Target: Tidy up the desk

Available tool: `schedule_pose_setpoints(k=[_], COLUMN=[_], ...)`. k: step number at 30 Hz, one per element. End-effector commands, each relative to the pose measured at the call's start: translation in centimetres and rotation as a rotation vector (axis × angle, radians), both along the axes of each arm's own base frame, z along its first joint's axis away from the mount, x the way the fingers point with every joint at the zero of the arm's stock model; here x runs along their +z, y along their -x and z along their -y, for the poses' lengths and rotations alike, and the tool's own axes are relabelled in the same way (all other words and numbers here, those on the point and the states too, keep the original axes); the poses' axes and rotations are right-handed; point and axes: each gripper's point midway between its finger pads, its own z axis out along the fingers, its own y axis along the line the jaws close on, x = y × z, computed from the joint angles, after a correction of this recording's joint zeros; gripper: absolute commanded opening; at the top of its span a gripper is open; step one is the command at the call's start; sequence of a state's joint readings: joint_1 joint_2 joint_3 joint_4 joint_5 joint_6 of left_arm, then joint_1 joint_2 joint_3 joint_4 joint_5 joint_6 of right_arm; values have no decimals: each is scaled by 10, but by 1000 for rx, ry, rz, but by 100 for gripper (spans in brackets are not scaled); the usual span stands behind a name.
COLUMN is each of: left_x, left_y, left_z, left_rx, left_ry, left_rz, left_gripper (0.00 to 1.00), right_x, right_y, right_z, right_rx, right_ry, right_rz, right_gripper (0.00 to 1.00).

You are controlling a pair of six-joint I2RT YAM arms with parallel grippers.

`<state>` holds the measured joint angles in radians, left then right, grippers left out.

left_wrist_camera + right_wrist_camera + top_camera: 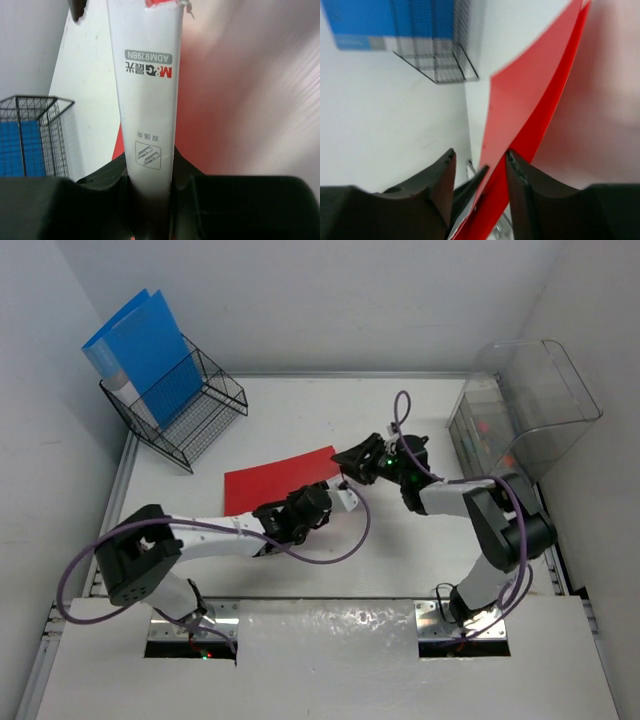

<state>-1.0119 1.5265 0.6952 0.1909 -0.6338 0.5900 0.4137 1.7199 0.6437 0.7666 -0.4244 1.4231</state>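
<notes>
The left gripper clamps the white spine of the flat red plastic folder, which runs lengthwise straight ahead. The right gripper stands part-open astride the same end.

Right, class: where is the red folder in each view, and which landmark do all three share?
Top external: red folder at the centre.
Left wrist: red folder, white spine up the centre, red cover to its right.
Right wrist: red folder fills the right half.
Shared landmark: wire basket, left of it in every view.
</notes>
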Motion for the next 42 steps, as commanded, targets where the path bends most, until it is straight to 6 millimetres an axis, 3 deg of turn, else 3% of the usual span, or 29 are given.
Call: schedule_pose_setpoints(k=[1, 3, 4, 5, 6, 8, 9, 11, 12, 14, 17, 18, 19, 21, 22, 24, 25, 26, 27, 28, 29, 30, 31, 32, 33, 35, 36, 39, 42], left_x=[70, 106, 120, 126, 149, 182, 188, 207, 231, 251, 323, 335, 350, 386, 396, 419, 425, 425, 442, 443, 431, 447, 444, 428, 438, 437, 430, 428, 409], left_y=[-8, -20, -26, -27, -35, -44, -50, -57, -61, -70, -82, -85, -93, -97, -108, -111, -117, -120, -121, -125, -128, -124, -126, -129, -126, -119, -125, -124, -145], left_z=[29, 27, 16, 15, 7, 6, -4, -8, -11, -22, -44, -51, -73, -89, -121, -138, -166, -172, -183, -209, -209, -216, -237, -238, -252, -250, -260, -262, -295], left_rx=[-44, -50, -28, -43, -23, -32, -9, -9, -12, 2, -1, 2, 46, 15, 67, 8, 50, 34, 3, 40, -6, -66, -46, -79, -133, -253, -252, -319, -308], left_ry=[251, 344, 371, 383, 420, 473, 477, 504, 535, 565, 672, 693, 734, 815, 855, 902, 911, 916, 925, 943, 953, 955, 999, 1031, 1069, 1068, 1074, 1063, 1121], left_rz=[1, 6, 6, -20, -10, 7, 5, 19, 49, 57, 153, 173, 210, 270, 305, 367, 412, 425, 506, 538, 509, 592, 606, 572, 627, 639, 632, 620, 553], left_gripper=[0, 0, 0, 0, 0, 0, 0, 0, 0, 0, 0, 0, 0, 0, 0, 0, 0, 0, 0, 0, 0, 0, 0, 0, 0, 0, 0, 0, 0], right_x=[54, 51, 68, 57, 76, 72, 90, 93, 98, 112, 112, 107, 110, 102, 105, 101, 101, 100, 99, 100, 100, 98, 99, 98, 93, 92, 91, 88, 87], right_y=[-21, -29, -32, -32, -36, -39, -41, -43, -43, -42, -39, -35, -36, -34, -35, -33, -32, -32, -31, -31, -29, -28, -26, -26, -24, -22, -22, -22, -22], right_z=[25, 49, 55, 65, 71, 90, 96, 112, 116, 122, 121, 118, 116, 114, 112, 109, 108, 108, 108, 108, 108, 107, 108, 108, 109, 110, 110, 111, 112], right_rx=[-14, -45, -52, -46, -62, -86, -111, -143, -154, -178, -187, -167, -169, -155, -159, -147, -138, -137, -137, -134, -134, -130, -132, -135, -134, -141, -140, -140, -146], right_ry=[30, 131, 164, 265, 302, 448, 477, 585, 607, 627, 610, 601, 589, 577, 556, 545, 540, 541, 540, 539, 537, 537, 536, 537, 539, 537, 536, 543, 548], right_rz=[211, 245, 298, 306, 361, 375, 421, 442, 456, 502, 529, 529, 551, 547, 564, 562, 566, 563, 561, 565, 569, 565, 574, 574, 566, 566, 566, 561, 557], right_gripper=[47, 51, 53, 54, 55, 58, 59, 60, 60, 60, 60, 61, 61, 60, 60, 60, 60, 60, 60, 60, 60, 60, 60, 60, 60, 60, 60, 60, 60])
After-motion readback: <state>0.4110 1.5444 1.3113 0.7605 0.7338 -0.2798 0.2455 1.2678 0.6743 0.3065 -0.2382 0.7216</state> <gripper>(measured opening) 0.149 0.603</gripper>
